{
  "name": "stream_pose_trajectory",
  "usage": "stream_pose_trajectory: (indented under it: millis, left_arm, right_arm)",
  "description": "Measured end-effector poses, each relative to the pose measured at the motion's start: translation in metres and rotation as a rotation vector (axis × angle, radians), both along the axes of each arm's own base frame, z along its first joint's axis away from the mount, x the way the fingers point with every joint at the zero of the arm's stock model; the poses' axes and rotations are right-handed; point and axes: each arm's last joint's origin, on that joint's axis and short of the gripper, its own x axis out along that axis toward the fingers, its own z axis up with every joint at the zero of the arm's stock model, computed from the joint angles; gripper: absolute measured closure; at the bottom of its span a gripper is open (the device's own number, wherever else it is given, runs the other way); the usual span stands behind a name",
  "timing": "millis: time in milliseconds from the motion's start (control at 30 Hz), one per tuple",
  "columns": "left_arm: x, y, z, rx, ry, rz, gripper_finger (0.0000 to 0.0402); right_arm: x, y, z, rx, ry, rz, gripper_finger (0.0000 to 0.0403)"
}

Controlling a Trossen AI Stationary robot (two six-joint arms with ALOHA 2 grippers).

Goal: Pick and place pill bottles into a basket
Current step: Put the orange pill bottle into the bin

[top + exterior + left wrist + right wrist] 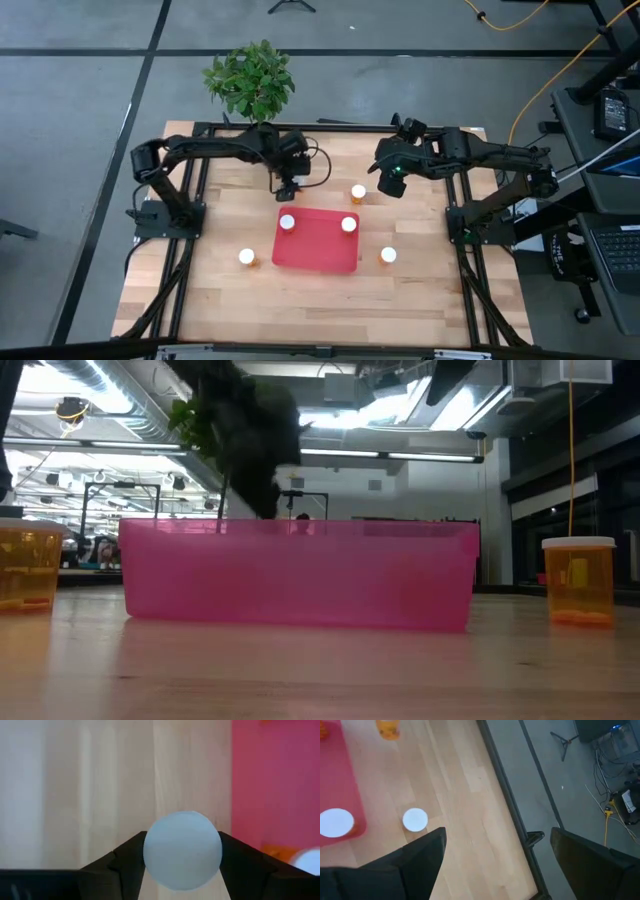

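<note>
The left tool hangs over the tabletop, just past the far edge of the red basket. Its two dark fingers are closed on a pill bottle. The left wrist view looks straight down on that bottle's round white cap, with one finger pressed on each side. The pink-red basket wall shows right beside it in that view.

The right tool is up near the far right part of the tabletop. Its fingers are spread wide apart and nothing is between them.

Two pill bottles stand inside the basket. One is in the far left corner. The other is in the far right corner.

Three more pill bottles stand on the bare wood. One is behind the basket, close to the right tool. One is beside the basket's left side. One is beside the basket's right side.

In the low view the basket sits in the middle, with an orange bottle on one side and another with its white cap on the other side.

A green plant stands at the far edge of the tabletop.
</note>
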Motion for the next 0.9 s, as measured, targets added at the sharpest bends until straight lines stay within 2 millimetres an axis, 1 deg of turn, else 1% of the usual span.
stream_pose_trajectory:
  millis: [133,233,300,400,567,733,800,900]
  left_arm:
    - [0.004,-0.007,0.041,0.053,-0.069,-0.02,0.018]
    - [0.007,-0.017,0.07,0.09,-0.115,-0.051,0.0181]
    - [0.009,-0.025,0.084,0.097,-0.135,-0.072,0.0184]
    - [0.012,-0.041,0.097,0.092,-0.134,-0.117,0.0185]
    - [0.014,-0.068,0.096,0.07,-0.1,-0.188,0.0183]
    - [0.017,-0.081,0.088,0.055,-0.069,-0.219,0.0184]
    - [0.018,-0.083,0.081,0.057,-0.085,-0.225,0.0184]
    - [0.016,-0.084,0.062,0.047,-0.046,-0.228,0.0183]
  right_arm:
    - [0.0,0.0,0.0,-0.003,0.002,0.006,0.0045]
    - [0.001,0.0,0.0,-0.004,-0.004,0.006,0.0045]
    - [0.001,0.0,0.001,-0.009,-0.008,0.005,0.0045]
    - [0.001,0.0,0.001,-0.01,-0.01,0.004,0.0045]
    - [0.001,0.0,0.001,-0.01,-0.01,0.004,0.0045]
    - [0.001,0.0,0.001,-0.01,-0.01,0.004,0.0045]
    - [0.001,0.0,0.001,-0.01,-0.01,0.004,0.0045]
    - [0.001,0.0,0.001,-0.01,-0.01,0.004,0.0045]
